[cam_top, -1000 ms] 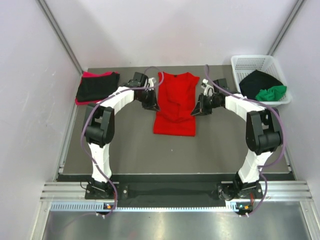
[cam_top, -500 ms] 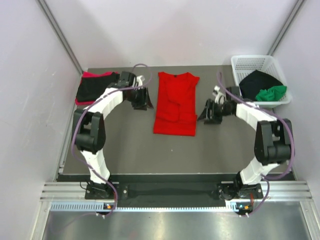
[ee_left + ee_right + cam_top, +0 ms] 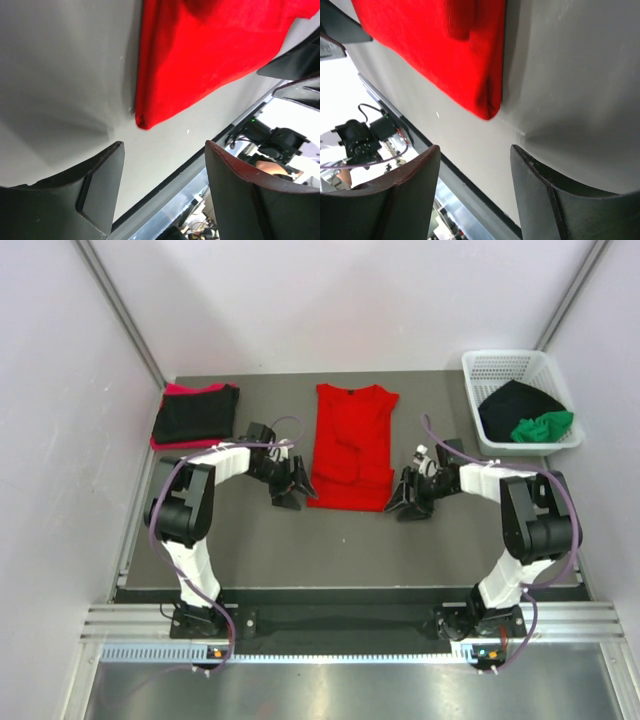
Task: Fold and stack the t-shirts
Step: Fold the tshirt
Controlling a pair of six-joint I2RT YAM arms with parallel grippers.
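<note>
A bright red t-shirt (image 3: 350, 445) lies flat mid-table, its sleeves folded in over its body. My left gripper (image 3: 290, 490) sits low beside the shirt's near left corner, open and empty. In the left wrist view that hem corner (image 3: 145, 120) lies just ahead of the left gripper (image 3: 164, 146). My right gripper (image 3: 405, 502) stands open and empty by the near right corner. The right wrist view shows the red cloth (image 3: 445, 55) beyond the right gripper (image 3: 475, 148). A folded black t-shirt (image 3: 198, 410) rests on a pinkish red one (image 3: 172, 390) at the back left.
A white lattice basket (image 3: 500, 362) at the back right holds a black t-shirt (image 3: 512, 405) and a crumpled green one (image 3: 545, 426). Side walls close in on both sides. The table's near edge (image 3: 165, 187) runs well clear of the shirt's hem.
Both grippers have opened and let go of the red shirt's sides. They have moved out and then toward me, down to its near corners. The shirt lies as before.
</note>
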